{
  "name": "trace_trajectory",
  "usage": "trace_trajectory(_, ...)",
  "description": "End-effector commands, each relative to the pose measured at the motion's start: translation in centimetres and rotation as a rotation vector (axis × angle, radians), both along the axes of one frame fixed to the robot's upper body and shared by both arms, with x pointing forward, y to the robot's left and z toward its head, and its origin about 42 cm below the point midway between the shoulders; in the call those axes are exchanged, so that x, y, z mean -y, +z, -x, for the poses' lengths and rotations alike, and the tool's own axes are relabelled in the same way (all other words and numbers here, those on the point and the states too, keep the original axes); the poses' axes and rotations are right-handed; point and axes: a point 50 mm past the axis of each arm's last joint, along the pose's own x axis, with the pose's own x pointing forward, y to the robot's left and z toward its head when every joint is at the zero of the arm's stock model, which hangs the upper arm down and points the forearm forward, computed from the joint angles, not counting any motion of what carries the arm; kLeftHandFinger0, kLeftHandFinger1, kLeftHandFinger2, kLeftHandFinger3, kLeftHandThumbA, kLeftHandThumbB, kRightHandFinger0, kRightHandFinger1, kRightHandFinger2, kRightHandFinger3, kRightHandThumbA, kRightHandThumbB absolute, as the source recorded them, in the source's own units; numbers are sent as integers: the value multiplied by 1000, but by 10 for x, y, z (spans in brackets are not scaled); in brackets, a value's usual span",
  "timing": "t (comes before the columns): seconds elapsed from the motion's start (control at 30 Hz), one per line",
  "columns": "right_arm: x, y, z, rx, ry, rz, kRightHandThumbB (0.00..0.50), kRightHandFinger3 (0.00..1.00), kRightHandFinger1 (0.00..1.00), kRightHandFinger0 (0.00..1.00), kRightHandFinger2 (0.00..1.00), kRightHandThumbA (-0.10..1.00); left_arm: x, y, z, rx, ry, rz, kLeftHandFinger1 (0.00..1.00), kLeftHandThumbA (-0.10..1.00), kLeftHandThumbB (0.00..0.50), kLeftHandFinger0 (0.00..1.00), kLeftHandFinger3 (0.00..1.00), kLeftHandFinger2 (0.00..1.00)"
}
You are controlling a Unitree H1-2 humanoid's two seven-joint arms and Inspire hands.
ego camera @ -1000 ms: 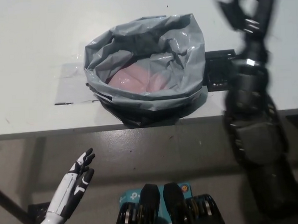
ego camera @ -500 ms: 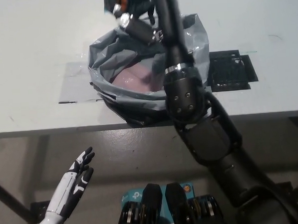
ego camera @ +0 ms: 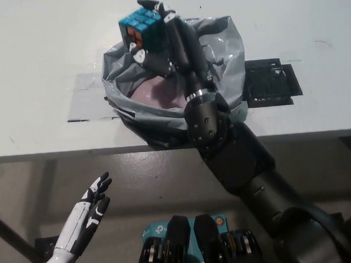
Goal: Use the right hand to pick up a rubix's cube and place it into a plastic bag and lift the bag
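Rubik's cube (ego camera: pixel 142 31), mostly teal with some orange and dark tiles on the side facing the camera, sits high in the scene, gripped by the right hand (ego camera: pixel 159 41) above the far left rim of the plastic bag (ego camera: pixel 219 58).

At the near left, below the table edge, the white left hand (ego camera: pixel 88 215) rests over the floor, palm up and tilted, its fingers straight and slightly apart, holding nothing.

On the white table (ego camera: pixel 36 56), a clear flat sheet (ego camera: pixel 86 104) lies just left of the bag. The grey bag stands open near the table's front edge, its rim crumpled and folded outward, with a pinkish surface (ego camera: pixel 156 94) showing inside.

The black right arm (ego camera: pixel 248 175) rises from the near right, crosses the table edge and reaches up over the bag's right half, the forearm pointing away and slightly left. Its fingers close around the cube from the right and from below, one fingertip reaching over the cube's top edge. The cube is tilted, one corner pointing left.

To the right of the bag, a black grid-like plate (ego camera: pixel 270 85) lies flat on the table, touching or just beside the bag's side.
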Motion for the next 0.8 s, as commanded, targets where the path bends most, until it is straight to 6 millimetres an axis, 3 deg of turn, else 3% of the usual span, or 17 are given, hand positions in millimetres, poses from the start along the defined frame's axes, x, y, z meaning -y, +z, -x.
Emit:
trace_trajectory(0.0,-9,38,-7,78,33,79,310,1000,985,737,1000,442,-3,14,-5,50,-13,4,1000,1000,141,1000,1000,1000)
trace_trajectory(0.03,-8,37,-9,53,56,117,348,1000,1000,935,1000,560,-3,13,-5,57,-15,3,1000,1000,132,1000,1000,1000)
trace_trajectory(0.07,-8,36,-10,45,63,131,364,1000,1000,1000,1000,605,-3,13,-5,60,-16,2,1000,1000,131,1000,1000,1000)
trace_trajectory(0.1,-7,36,-10,41,67,139,369,1000,1000,1000,1000,623,-2,13,-5,63,-17,2,1000,1000,130,1000,1000,1000)
trace_trajectory(0.13,-6,35,-11,29,83,179,422,1000,1000,1000,1000,766,-2,13,-7,65,-18,10,1000,1000,129,1000,1000,1000)
trace_trajectory(0.17,-5,35,-12,27,87,189,422,1000,1000,1000,1000,766,-2,14,-7,66,-19,12,1000,1000,129,1000,1000,1000)
trace_trajectory(0.2,-5,35,-11,30,92,204,444,1000,1000,1000,1000,838,-2,14,-8,63,-19,13,1000,1000,137,1000,1000,1000)
trace_trajectory(0.4,-3,42,-4,52,108,203,500,1000,1000,1000,1000,957,-2,13,-7,56,-14,8,1000,1000,143,1000,1000,1000)
trace_trajectory(0.6,9,87,6,176,115,116,484,1000,1000,1000,1000,1000,-3,14,-8,64,-18,11,1000,1000,133,1000,1000,1000)
trace_trajectory(0.63,17,110,14,245,119,55,464,1000,1000,1000,1000,1000,-3,13,-8,67,-17,11,1000,1000,131,1000,1000,1000)
trace_trajectory(0.77,37,155,32,382,71,-33,446,1000,1000,1000,1000,1000,-3,14,-8,63,-13,8,1000,1000,142,1000,1000,1000)
